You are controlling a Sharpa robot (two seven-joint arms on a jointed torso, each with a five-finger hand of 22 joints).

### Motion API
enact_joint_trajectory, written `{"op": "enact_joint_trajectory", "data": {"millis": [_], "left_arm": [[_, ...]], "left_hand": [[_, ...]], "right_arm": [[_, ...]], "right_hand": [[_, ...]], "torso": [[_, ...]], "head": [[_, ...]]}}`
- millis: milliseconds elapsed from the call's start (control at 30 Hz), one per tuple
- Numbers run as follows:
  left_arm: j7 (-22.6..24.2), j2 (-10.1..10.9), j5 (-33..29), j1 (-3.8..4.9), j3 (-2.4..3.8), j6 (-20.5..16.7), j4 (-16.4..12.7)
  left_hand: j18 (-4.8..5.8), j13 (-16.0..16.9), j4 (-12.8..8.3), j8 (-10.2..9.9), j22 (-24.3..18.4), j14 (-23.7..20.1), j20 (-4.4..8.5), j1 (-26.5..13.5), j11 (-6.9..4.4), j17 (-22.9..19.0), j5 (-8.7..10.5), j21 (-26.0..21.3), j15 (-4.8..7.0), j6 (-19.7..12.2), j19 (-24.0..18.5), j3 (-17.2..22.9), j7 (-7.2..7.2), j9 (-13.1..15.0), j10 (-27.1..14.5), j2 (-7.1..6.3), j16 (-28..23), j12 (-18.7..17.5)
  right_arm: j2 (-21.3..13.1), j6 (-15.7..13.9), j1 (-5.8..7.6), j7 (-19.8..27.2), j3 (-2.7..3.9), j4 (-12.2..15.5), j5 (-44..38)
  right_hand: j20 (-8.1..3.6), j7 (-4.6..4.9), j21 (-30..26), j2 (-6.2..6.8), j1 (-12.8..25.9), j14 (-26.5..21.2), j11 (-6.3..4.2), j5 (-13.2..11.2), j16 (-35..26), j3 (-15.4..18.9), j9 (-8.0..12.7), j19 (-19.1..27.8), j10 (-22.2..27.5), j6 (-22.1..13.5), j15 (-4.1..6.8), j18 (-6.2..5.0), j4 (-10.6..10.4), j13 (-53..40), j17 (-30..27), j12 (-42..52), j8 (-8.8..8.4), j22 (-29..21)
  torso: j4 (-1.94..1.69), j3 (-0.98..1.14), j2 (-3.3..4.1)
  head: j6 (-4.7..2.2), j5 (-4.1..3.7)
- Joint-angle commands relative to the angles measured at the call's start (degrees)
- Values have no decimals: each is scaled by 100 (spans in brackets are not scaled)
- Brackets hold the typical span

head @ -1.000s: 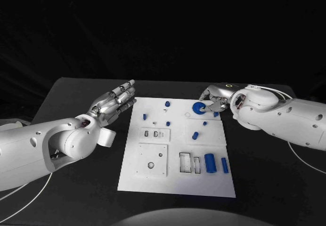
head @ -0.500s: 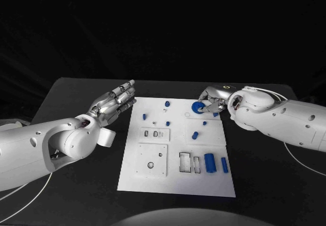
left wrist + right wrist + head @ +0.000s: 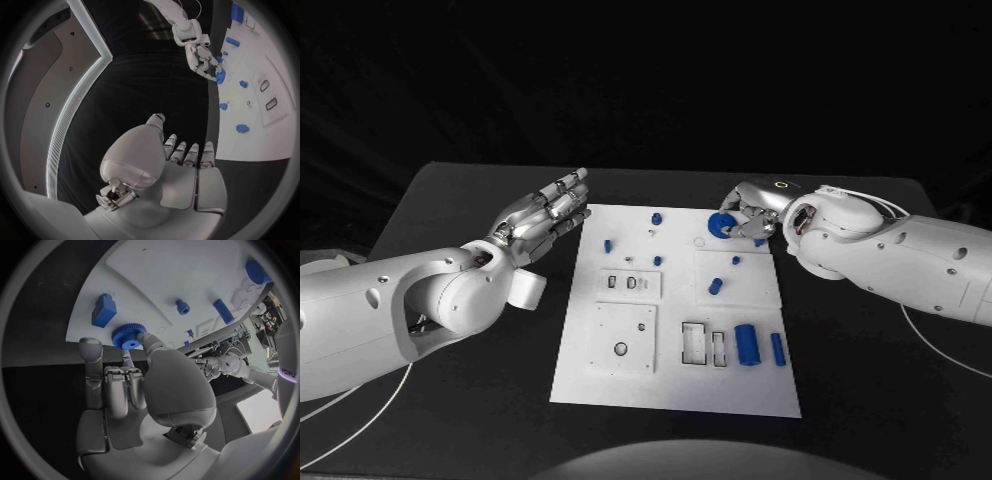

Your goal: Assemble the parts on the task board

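Head view shows a black table point(image 3: 459, 200) with dark space behind it. At the left side, the left hand point(image 3: 542, 218) hangs just beside the left edge of the task board point(image 3: 675, 385). Its fingers are straight and close side by side, and it holds nothing. From the left wrist camera, this hand point(image 3: 181, 165) is flat with its palm bare, and a pale wall with a bright strip of light stands beyond the table.

The task board is a white plate in the middle of the table. Small blue parts sit on it. One peg point(image 3: 656, 218) stands near the far edge. A fat blue cylinder point(image 3: 746, 345) lies near the close right side, with a thin blue bar point(image 3: 776, 349) just beside it.

On the right, the right hand point(image 3: 750, 215) is at the far right corner of the board. It pinches a round blue gear point(image 3: 723, 224) between its thumb and a finger. The right wrist camera shows the gear point(image 3: 128, 336) with small teeth round its rim, held right at the board's edge. A blue block point(image 3: 103, 310) lies near it on the white plate.
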State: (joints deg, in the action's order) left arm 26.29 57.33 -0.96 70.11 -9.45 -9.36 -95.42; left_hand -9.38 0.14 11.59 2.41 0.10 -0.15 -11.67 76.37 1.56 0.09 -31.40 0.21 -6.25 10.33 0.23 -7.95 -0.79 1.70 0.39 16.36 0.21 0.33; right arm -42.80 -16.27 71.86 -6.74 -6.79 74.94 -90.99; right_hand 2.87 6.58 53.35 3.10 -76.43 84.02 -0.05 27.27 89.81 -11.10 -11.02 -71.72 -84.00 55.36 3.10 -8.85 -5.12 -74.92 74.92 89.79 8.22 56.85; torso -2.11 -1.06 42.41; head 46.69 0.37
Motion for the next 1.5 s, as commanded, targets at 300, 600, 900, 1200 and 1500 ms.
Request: {"op": "enact_joint_trajectory", "data": {"millis": [300, 600, 900, 1200, 1500], "left_arm": [[-22, 20, 0, 0, 2, 139, -15], [-69, 20, 0, 1, 2, 157, -19], [-107, -10, 0, 1, 2, 183, -11], [-115, -65, 0, 0, 1, 213, 34], [-105, -87, 0, -1, 0, 211, 59]], "left_hand": [[-33, 5, -50, 26, 2, 15, -51, 24, 29, -9, -36, -7, -50, -5, -3, 2, 9, 2, 2, -6, -21, -15], [-27, 9, -78, 28, 3, 15, -61, 32, 51, -9, -56, -5, -67, -1, 0, 13, 16, 2, 10, -7, -21, -12], [-19, 12, -104, 30, 5, 15, -72, 34, 75, -9, -68, -3, -88, -1, 4, 22, 23, 2, 16, -7, -21, -9], [-7, 26, -136, 33, 6, 15, -84, 30, 121, -9, -77, -1, -108, 1, 7, 32, 22, 3, 50, -7, -21, 5], [-5, 31, -145, 34, 7, 15, -86, 29, 135, -9, -81, 0, -112, 1, 9, 34, 23, 3, 62, -6, -21, 9]], "right_arm": [[-40, -104, 20, 131, -40, 219, 102], [70, 53, 262, 131, -34, 505, 562], [445, 392, 308, 176, -32, 466, 748], [882, 584, 224, 194, -32, 103, 797], [1196, 674, 130, 216, -32, -159, 791]], "right_hand": [[-16, -262, 0, -36, -52, 598, -23, -106, 19, -288, -1078, -15, -600, 367, 52, 72, 344, -1508, 1508, 21, 856, 75], [1, -237, -1, -43, 44, 598, 17, -81, 19, -297, -1149, -28, -600, 288, 24, 76, 289, -1508, 1508, 21, 879, 100], [15, -219, -20, -42, 108, 598, 35, -72, 19, -312, -1180, -27, -600, 228, 8, 73, 250, -1508, 1508, 21, 872, 102], [32, -190, -54, -45, 166, 598, 60, -105, 19, -336, -1190, -14, -600, 144, -12, 69, 210, -1508, 1508, 21, 830, 96], [47, -167, -102, -44, 190, 598, 77, -117, 19, -365, -1185, 11, -600, 78, -29, 62, 194, -1508, 1508, 21, 780, 75]], "torso": [[-11, -3, -1], [-17, -7, -2], [-28, -7, -10], [-24, -9, -13], [-10, -2, -8]], "head": [[21, 9], [38, -5], [42, -38], [18, -44], [19, -43]]}}
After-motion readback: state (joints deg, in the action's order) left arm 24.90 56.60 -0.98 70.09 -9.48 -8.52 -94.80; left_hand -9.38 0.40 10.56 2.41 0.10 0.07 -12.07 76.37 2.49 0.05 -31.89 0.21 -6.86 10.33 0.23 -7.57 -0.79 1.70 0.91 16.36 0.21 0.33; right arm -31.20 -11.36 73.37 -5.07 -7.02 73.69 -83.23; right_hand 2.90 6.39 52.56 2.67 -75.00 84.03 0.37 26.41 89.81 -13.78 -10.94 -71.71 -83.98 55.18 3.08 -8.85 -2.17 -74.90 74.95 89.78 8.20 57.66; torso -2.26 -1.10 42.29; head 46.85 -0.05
